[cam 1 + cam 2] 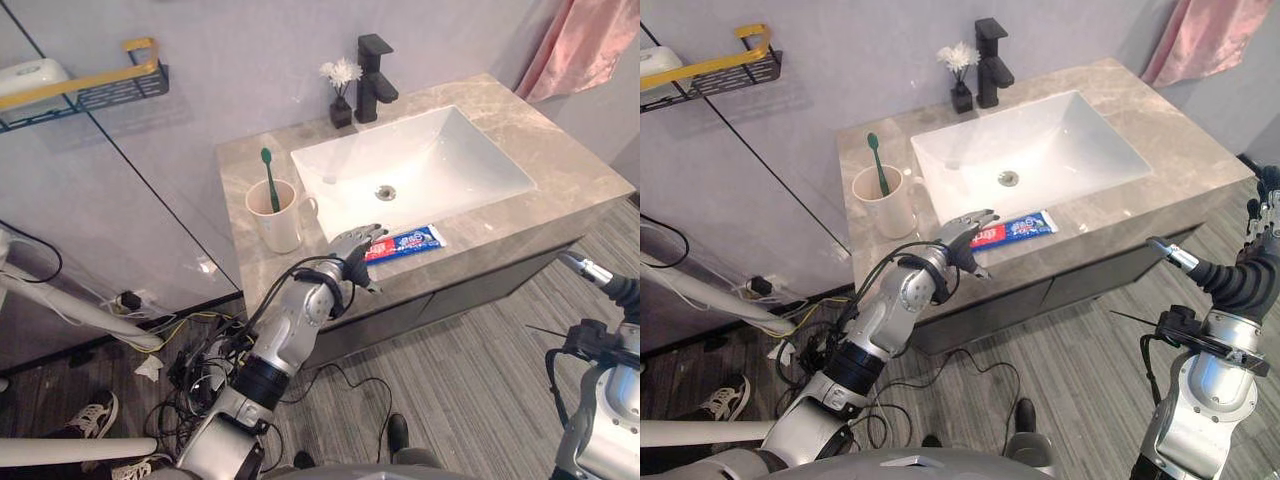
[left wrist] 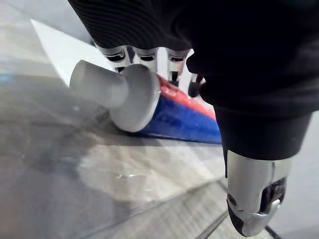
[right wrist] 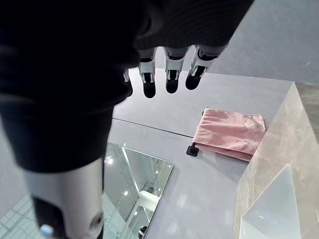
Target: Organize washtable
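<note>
Left eye view: left hand [image 1: 355,243] at toothpaste tube [image 1: 410,241]

Cup [image 1: 275,215] holding toothbrush [image 1: 269,178] stands left of sink [image 1: 450,150]. Left hand, fingers relaxed and thumb apart, is over the cap end of the toothpaste tube, which lies along sink's front rim. Right hand [image 3: 171,69], fingers straight, is right of sink.

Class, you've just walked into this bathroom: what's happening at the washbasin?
The robot's left hand reaches over the cap end of the toothpaste tube, fingers open, not gripping it. The tube lies flat on the counter in front of the sink. A green toothbrush stands in the cup. The right hand is open, off to the right.
</note>
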`<state>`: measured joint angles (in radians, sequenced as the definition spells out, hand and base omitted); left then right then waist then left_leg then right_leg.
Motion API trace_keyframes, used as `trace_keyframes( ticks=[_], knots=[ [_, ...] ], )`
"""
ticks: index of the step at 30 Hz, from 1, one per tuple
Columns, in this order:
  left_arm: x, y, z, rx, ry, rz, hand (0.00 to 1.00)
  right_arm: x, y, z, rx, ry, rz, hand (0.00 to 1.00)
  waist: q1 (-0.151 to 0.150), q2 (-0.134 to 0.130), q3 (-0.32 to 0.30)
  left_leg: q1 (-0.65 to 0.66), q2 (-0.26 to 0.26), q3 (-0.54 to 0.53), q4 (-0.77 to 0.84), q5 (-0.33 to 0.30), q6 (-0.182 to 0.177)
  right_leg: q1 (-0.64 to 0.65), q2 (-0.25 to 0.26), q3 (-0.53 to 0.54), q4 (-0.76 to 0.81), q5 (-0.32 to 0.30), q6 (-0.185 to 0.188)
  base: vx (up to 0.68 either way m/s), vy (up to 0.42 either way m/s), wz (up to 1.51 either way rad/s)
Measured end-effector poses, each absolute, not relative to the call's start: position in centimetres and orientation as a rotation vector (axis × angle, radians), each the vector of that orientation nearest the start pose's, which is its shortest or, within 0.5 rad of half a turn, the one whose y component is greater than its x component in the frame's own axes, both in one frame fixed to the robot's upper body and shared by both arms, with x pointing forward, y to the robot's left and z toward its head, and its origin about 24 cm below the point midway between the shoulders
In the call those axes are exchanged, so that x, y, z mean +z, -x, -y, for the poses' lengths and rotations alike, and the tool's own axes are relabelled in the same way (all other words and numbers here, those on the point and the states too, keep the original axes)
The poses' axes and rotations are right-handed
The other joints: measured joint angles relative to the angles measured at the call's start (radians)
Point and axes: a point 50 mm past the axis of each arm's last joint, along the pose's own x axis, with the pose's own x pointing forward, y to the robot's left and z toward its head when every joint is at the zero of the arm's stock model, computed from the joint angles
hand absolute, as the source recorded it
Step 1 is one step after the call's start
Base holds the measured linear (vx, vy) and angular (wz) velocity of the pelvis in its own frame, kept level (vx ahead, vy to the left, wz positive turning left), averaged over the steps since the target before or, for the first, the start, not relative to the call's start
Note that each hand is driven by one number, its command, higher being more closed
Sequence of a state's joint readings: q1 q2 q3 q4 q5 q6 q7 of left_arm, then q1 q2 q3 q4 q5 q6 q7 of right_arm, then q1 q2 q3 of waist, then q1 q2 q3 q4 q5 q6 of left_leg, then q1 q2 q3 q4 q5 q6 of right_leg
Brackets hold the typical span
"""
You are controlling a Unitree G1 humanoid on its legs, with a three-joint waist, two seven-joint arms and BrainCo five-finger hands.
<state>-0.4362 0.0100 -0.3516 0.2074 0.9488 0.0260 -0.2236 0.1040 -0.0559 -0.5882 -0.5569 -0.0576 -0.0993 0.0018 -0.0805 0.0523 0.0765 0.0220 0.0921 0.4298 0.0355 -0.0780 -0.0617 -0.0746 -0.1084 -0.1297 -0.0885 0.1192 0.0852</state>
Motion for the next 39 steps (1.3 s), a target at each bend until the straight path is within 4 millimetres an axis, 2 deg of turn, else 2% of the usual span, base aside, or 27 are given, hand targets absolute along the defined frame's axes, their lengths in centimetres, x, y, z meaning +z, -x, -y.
trace_keyframes(
  ticks=[6, 7, 14, 23, 39],
  knots=[
    [10.1, -31.4, -3.2, -0.480, -1.116, 0.278, 0.00, 16.5, -17.0, 27.5, -0.573, 0.338, 0.538, 0.00, -0.020, 0.000, -0.005, -0.010, 0.000, 0.006, 0.000, 0.000, 0.000, -0.015, 0.001, 0.008, 0.000, 0.004, 0.000, 0.00, -0.001, -0.05],
    [10.1, -31.4, -3.2, -0.481, -1.116, 0.277, 1.00, 16.4, -17.0, 27.5, -0.574, 0.338, 0.538, 0.00, -0.022, 0.000, -0.005, -0.010, 0.000, 0.007, 0.000, 0.000, 0.000, -0.016, 0.002, 0.008, 0.000, 0.004, 0.000, 0.00, 0.000, 0.00],
    [10.0, -31.4, -3.1, -0.481, -1.091, 0.278, 1.00, 16.5, -17.0, 27.5, -0.573, 0.337, 0.538, 0.00, -0.021, 0.000, -0.006, -0.012, 0.000, 0.008, 0.000, 0.000, 0.000, -0.018, 0.001, 0.009, 0.000, 0.006, 0.001, 0.00, 0.000, 0.00],
    [11.2, -32.9, -3.5, -0.425, -1.094, 0.291, 1.00, 16.5, -17.0, 27.5, -0.574, 0.337, 0.541, 0.00, -0.024, 0.000, -0.006, -0.014, 0.000, 0.023, -0.004, 0.000, 0.000, -0.029, 0.004, 0.023, -0.001, 0.010, 0.001, 0.00, 0.000, -0.04],
    [10.3, -32.8, -3.3, -0.447, -1.078, 0.292, 1.00, 16.5, -17.0, 27.6, -0.570, 0.316, 0.549, 0.00, -0.022, -0.005, -0.016, -0.014, -0.003, 0.016, -0.011, 0.001, 0.001, -0.027, 0.002, 0.018, -0.001, 0.010, 0.003, 0.00, 0.000, 0.00]
  ],
)
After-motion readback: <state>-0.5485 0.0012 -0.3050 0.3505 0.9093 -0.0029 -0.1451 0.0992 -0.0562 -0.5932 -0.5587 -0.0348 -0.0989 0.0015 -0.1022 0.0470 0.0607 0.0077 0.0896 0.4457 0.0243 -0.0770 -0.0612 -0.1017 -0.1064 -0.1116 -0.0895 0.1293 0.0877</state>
